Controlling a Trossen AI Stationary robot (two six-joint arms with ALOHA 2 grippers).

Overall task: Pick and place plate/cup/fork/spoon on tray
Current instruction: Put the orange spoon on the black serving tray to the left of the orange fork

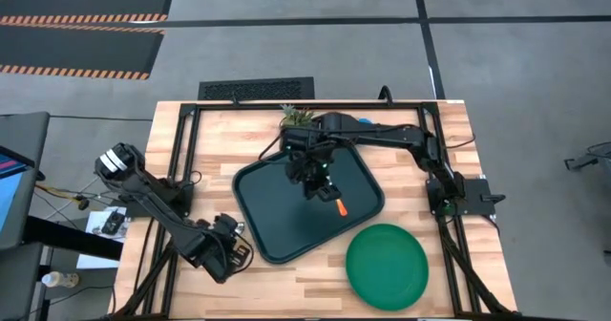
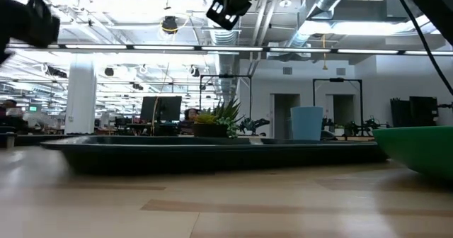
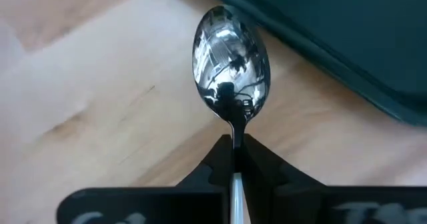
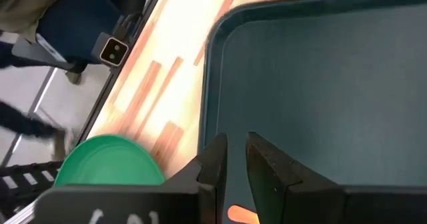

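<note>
We find the left pincer (image 3: pixel 237 159) pinching the spoon (image 3: pixel 231 67) just off the tray (image 1: pixel 263 202). The right pincer (image 4: pixel 237 159), slightly spread, hangs over the tray; the fork's orange handle (image 1: pixel 342 207) lies on it.

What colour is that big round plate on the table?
The plate is plain green, clearest in the high view.

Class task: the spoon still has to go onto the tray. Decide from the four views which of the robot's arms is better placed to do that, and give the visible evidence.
The left. Its gripper is shut on the spoon just outside the tray rim, near the left front corner. The right gripper hangs over the tray's middle, beside the fork, holding nothing.
</note>
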